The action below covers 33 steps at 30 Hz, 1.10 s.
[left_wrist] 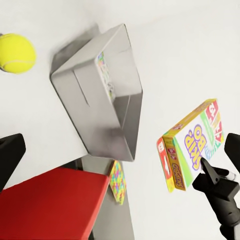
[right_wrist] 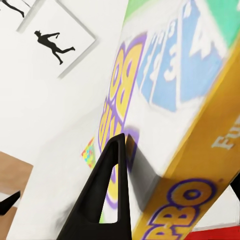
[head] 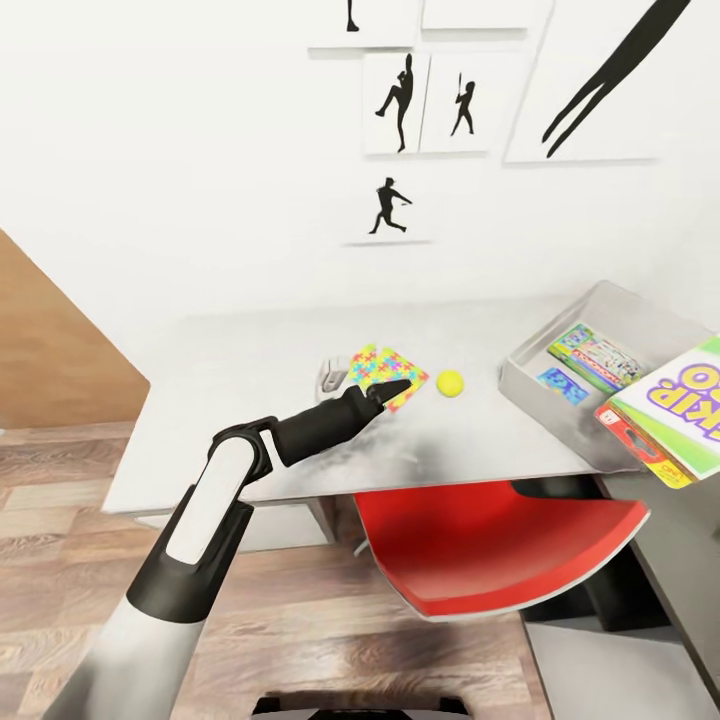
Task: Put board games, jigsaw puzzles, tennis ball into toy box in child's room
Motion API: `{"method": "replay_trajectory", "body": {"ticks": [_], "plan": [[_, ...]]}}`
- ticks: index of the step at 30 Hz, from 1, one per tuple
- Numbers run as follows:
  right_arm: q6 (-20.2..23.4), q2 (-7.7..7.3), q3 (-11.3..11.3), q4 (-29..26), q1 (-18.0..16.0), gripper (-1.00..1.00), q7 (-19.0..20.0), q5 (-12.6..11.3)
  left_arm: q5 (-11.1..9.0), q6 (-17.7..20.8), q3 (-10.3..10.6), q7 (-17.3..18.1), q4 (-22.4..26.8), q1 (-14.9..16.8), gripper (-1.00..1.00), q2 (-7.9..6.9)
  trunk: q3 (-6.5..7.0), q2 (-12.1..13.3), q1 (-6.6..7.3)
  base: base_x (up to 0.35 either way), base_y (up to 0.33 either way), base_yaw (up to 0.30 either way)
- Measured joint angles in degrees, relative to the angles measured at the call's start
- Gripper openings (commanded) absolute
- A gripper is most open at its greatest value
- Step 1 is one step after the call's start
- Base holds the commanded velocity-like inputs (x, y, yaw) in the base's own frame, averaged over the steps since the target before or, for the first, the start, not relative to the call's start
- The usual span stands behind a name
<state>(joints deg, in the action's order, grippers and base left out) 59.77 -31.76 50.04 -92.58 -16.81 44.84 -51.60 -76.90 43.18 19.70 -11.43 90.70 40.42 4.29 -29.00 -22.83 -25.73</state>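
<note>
Currently: Skip-Bo box (head: 678,408) clamped in right gripper (right_wrist: 170,190), held at toy box (head: 620,305) rim. Left gripper (head: 392,388) spread unclear. Risk: tilted box catching rim, slipping.

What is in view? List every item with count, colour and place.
Table: one, pale grey-white, against the wall.
Toy box: one, light grey, at the table's right end.
Monopoly box: one, green-red, inside the toy box.
Small blue box: one, inside the toy box.
Skip-Bo box: one, green-yellow, held in the air near the toy box.
Jigsaw puzzles: apparently two, multicoloured, overlapping at mid-table.
Tennis ball: one, yellow-green, right of the puzzles.
Chair: one, red, at the table.
Posters: several, black silhouettes, on the wall.
Left gripper: open, over the puzzles.
Right gripper: shut on the Skip-Bo box.
</note>
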Motion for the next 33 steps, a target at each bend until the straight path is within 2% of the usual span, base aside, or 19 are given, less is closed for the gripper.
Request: {"method": "replay_trajectory", "body": {"ticks": [8,17,20,25,33], "plan": [[0.0,0.01,0.0,0.0,0.0,-1.00,0.0,0.1,0.0,0.0,0.1,0.0,0.0,-0.2,1.00,0.06,0.00,0.0,0.00,0.191,-0.178,0.000],[0.0,-0.04,0.2,0.0,0.0,-1.00,0.1,0.0,0.0,0.0,0.3,-0.2,0.0,-0.2,1.00,0.08,0.00,0.0,-0.02,0.046,-0.043,0.000],[0.0,-0.04,0.9,0.0,0.0,-1.00,0.3,-0.1,0.0,0.0,0.3,-0.2,0.0,-0.2,1.00,0.08,0.00,0.0,-0.02,0.010,-0.010,0.000],[0.0,-0.02,2.1,0.0,0.1,-1.00,2.5,-0.2,0.0,0.0,0.3,-0.3,0.0,-0.2,1.00,0.08,0.00,0.0,-0.01,0.024,-0.043,0.000],[0.0,-0.04,2.7,0.0,0.1,-1.00,4.9,0.0,0.0,0.1,0.4,-0.5,0.0,-0.1,1.00,0.08,0.00,0.0,-0.01,0.063,-0.202,0.000]]}}
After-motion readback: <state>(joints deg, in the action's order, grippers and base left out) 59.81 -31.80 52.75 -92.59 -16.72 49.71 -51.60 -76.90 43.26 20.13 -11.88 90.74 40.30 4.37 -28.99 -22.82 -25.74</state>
